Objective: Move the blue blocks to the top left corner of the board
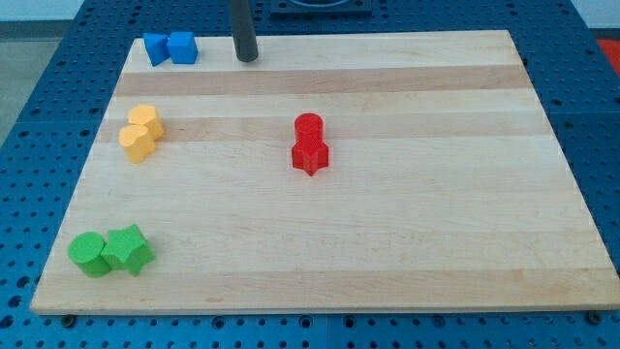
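Two blue blocks sit side by side, touching, at the board's top left corner: a blue block (156, 48) on the left and a blue cube (182, 47) on its right. My tip (248, 58) rests near the board's top edge, a short way to the right of the blue cube and apart from it. The rod rises straight out of the view's top.
The wooden board (407, 242) lies on a blue perforated table. Two yellow blocks (141, 131) stand at the left. A red cylinder (308, 128) touches a red star-shaped block (310, 155) near the centre. A green cylinder (90, 254) and a green block (129, 250) sit at the bottom left.
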